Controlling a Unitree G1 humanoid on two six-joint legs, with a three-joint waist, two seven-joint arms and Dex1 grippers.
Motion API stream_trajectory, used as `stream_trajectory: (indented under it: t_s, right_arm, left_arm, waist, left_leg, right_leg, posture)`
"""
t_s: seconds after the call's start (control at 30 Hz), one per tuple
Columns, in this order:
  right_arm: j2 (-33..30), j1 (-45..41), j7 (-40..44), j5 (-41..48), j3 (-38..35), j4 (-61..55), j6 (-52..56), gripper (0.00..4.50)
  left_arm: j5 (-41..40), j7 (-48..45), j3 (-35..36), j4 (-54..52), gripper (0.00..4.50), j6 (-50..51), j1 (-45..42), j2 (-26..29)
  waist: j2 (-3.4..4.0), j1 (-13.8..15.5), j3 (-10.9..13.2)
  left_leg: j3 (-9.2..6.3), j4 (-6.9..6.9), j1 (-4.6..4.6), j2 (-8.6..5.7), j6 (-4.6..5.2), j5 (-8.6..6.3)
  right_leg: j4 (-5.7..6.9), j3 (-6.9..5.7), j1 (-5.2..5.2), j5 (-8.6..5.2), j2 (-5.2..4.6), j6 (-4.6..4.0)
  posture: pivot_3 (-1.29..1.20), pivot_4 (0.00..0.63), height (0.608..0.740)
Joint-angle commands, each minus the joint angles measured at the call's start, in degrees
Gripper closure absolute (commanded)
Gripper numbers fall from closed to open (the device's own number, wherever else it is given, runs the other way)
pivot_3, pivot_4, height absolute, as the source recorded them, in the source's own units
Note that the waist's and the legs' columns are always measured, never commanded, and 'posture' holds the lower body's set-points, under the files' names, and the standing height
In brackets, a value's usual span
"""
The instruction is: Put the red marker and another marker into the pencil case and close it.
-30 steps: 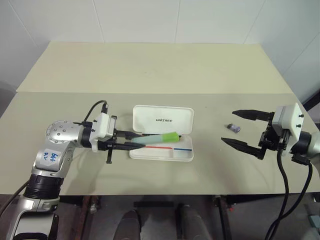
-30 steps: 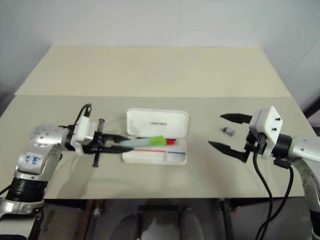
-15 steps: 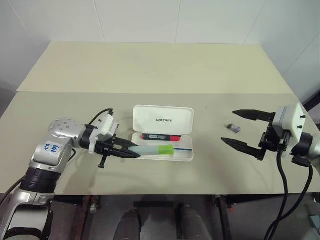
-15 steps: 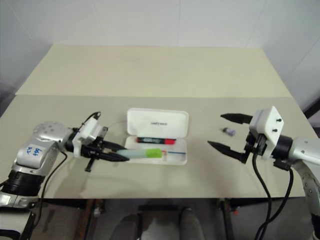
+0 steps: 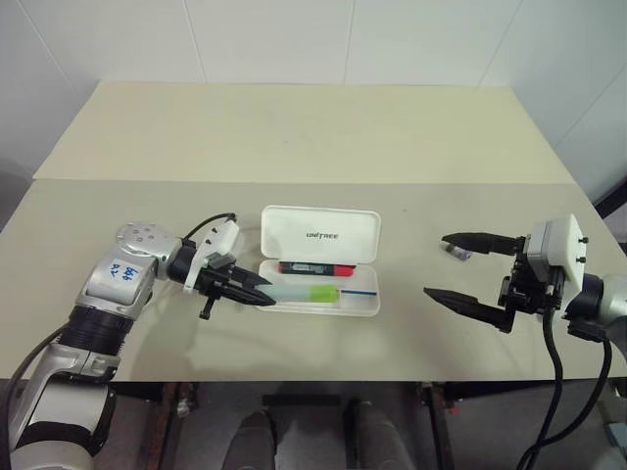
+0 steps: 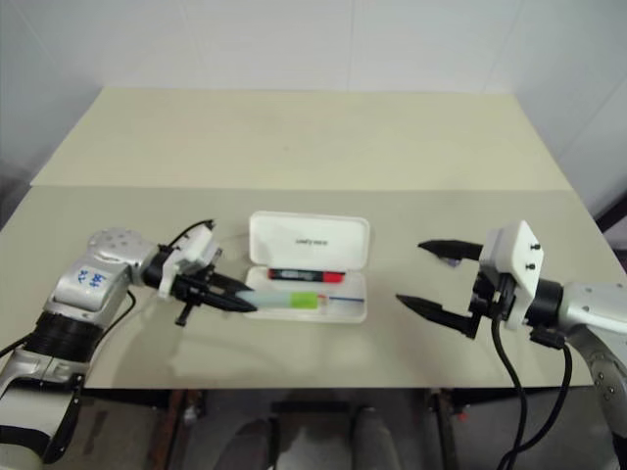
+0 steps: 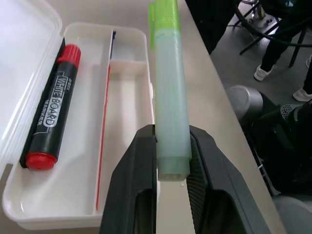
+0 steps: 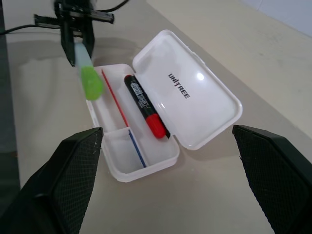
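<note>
Pencil case (image 5: 318, 259) sits open on the counter (image 5: 294, 147), red marker (image 5: 315, 267) inside. Left pincer (image 7: 171, 146) grips the green marker (image 7: 169, 97) over the front rim; nudge inward, then drop. Right pincer (image 5: 468, 269) gapes empty.

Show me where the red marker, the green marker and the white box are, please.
red marker (image 5: 312, 267), left eye view, middle of its black barrel.
green marker (image 7: 171, 102), left wrist view, middle of its pale barrel.
white box (image 5: 319, 234), left eye view, its open lid.

L end effector (image 5: 257, 291) clamped, R end effector (image 5: 456, 266) agape
</note>
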Motion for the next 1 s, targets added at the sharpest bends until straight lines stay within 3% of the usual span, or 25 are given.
stream_trajectory:
  t_s: [0.03,0.8,1.0]
  right_arm:
    - [-0.44,0.24,-0.91,1.32,-2.24,-2.63,0.2,0.0]
    - [0.2,-0.01,-3.33,1.48,-1.85,-3.82,-0.24,0.0]
    - [0.26,-0.16,-3.57,1.33,-1.76,-3.69,-0.5,0.0]
  left_arm:
    - [1.0,-1.9,-0.17,1.19,4.12,-2.02,-1.82,-0.43]
    - [3.22,-3.65,-2.64,4.4,4.12,-4.81,-3.33,-2.15]
    - [3.66,-3.65,-2.85,5.38,2.16,-5.23,-3.66,-2.55]
  waist:
    - [0.0,0.01,0.0]
    - [0.0,0.06,0.0]
    - [0.0,0.06,0.0]
  left_leg:
    - [0.0,-0.01,0.01,0.0,0.0,0.0]
    - [0.0,0.0,0.0,0.0,0.0,0.0]
    - [0.0,0.01,0.0,0.0,0.0,0.0]
  right_leg:
    - [0.0,0.0,0.0,0.0,0.0,0.0]
    - [0.02,0.0,0.0,0.02,0.0,0.03]
    - [0.02,0.0,0.0,0.03,0.0,0.05]
  posture:
    - [0.0,0.15,0.74]
    - [0.0,0.15,0.74]
    - [0.0,0.15,0.74]
